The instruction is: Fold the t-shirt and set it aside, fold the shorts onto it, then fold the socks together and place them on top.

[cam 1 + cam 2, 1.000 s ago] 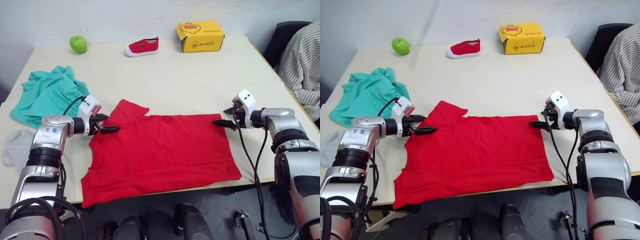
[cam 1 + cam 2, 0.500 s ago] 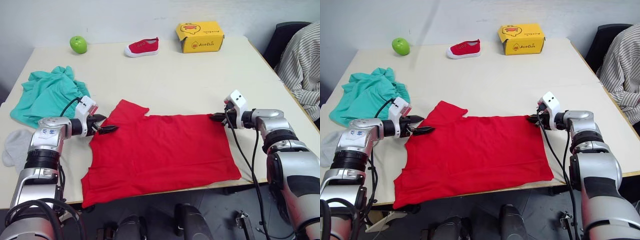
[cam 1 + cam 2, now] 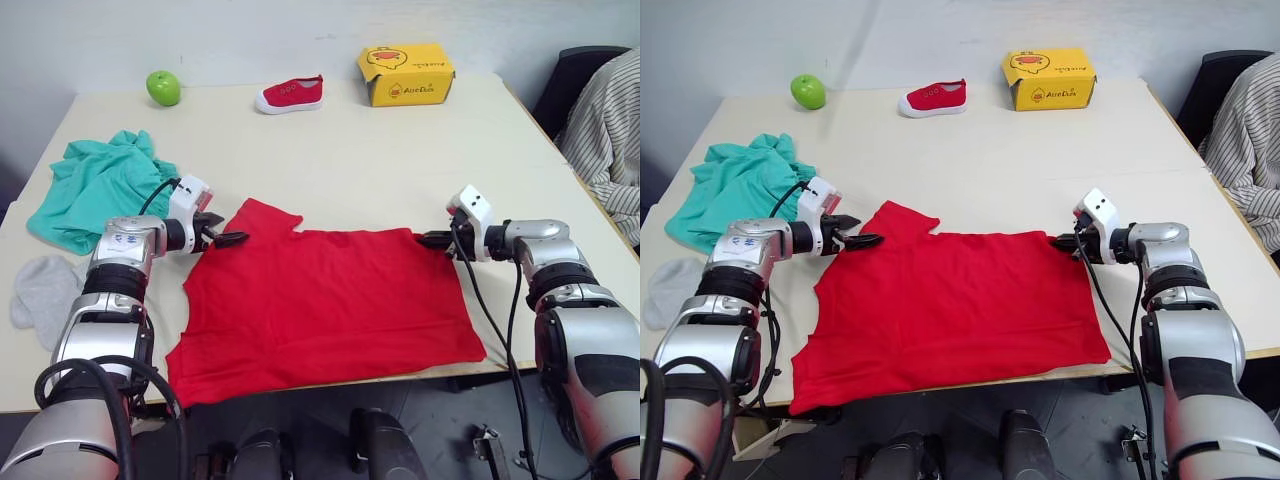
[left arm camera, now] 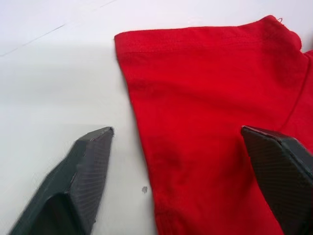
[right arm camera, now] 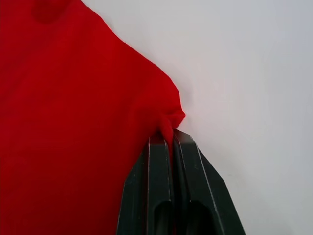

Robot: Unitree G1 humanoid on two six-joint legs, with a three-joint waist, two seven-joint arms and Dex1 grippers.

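Plainly the first step is in hand: the t-shirt [image 3: 325, 300] lies spread flat near the front edge of the table [image 3: 340, 150], not yet folded. The right gripper [image 3: 1064, 241] sits at the far right corner of the shirt, and the right wrist view shows its jaws closed on a pinch of red cloth at that corner, a detail the head views leave too small to read. The left gripper [image 3: 232, 239] is at the sleeve on the other side; the left wrist view shows its jaws apart, one finger over bare table and the other over the sleeve, gripping nothing. I judge the next move calls for the left jaws to close on the sleeve edge so both arms can lift and fold together. Further left, the shorts [image 3: 95, 185] lie bunched, with the socks [image 3: 40, 290] just nearer the front edge, both untouched.
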